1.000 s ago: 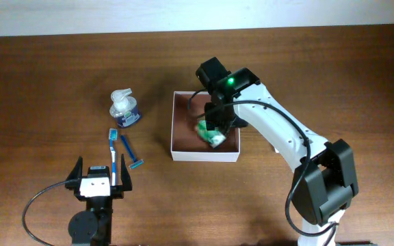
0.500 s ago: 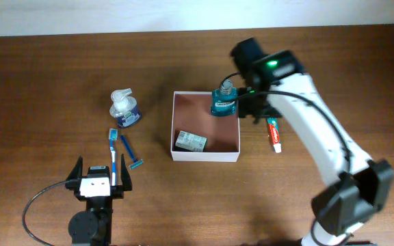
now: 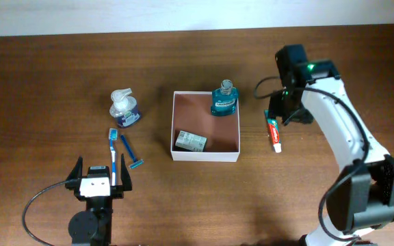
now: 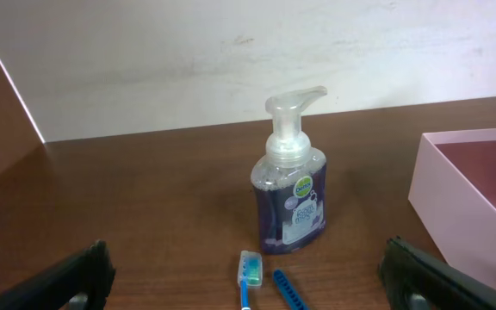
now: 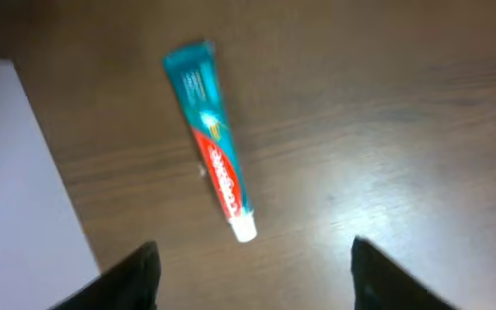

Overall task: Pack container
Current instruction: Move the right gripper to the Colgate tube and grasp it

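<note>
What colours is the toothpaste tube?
The toothpaste tube is teal and red with a white cap, clearest in the right wrist view.

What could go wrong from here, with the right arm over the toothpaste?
1. The toothpaste lies flat on the table, so the open right jaws may scrape wood or slip off.
2. The container's wall is close beside it; one jaw could nudge it.
3. The bottle stands in the corner nearest the toothpaste and might get toppled on the way in.
</note>
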Motion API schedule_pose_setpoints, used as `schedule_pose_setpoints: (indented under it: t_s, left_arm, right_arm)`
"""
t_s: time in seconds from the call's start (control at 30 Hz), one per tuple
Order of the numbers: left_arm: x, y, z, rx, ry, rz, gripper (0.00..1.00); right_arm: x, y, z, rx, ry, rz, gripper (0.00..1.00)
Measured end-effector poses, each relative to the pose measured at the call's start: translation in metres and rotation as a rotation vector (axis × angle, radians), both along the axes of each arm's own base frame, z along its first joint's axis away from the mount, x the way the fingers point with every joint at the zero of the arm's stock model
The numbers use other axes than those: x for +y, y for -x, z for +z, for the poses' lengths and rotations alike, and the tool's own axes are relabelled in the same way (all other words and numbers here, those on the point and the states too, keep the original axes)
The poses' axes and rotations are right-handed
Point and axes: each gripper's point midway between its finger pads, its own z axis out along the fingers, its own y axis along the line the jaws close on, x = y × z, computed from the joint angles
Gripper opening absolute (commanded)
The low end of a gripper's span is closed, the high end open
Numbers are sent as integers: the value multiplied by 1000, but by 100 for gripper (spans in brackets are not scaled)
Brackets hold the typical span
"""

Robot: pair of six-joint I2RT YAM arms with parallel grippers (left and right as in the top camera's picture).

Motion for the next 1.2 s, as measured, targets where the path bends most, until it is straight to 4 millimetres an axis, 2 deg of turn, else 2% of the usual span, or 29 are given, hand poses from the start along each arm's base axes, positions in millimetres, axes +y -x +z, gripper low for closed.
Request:
schedule_pose_setpoints:
  t_s: [0.17, 0.33, 0.43, 0.57, 0.73, 0.83, 0.9, 1.03, 1.1, 1.2]
  left_arm:
    - [0, 0, 0, 0, 0, 0, 100]
    - [0, 0, 0, 0, 0, 0, 100]
    - [0, 0, 0, 0, 0, 0, 99]
    - [0, 0, 0, 0, 0, 0, 100]
    - [0, 0, 0, 0, 0, 0, 100]
    - [0, 0, 0, 0, 0, 0, 100]
    - [0, 0, 0, 0, 0, 0, 99]
    - [0, 0, 0, 0, 0, 0, 100]
    - [0, 0, 0, 0, 0, 0, 99]
    - [0, 0, 0, 0, 0, 0, 100]
  right_arm:
    - [14, 17, -51, 45, -84, 52, 63]
    - [15, 29, -84, 48, -100, 68, 61]
    - [14, 26, -91, 23, -91, 91, 61]
    - [14, 20, -97, -8, -78, 179, 55]
    - [11, 10, -97, -45, -45, 234, 56]
    - [8, 4, -103, -57, -21, 253, 56]
    - [7, 2, -110, -52, -12, 254, 51]
    - [7, 1, -111, -53, -9, 251, 17]
    - [6, 2, -112, -45, -6, 255, 11]
    - [3, 13, -110, 16, -7, 244, 10]
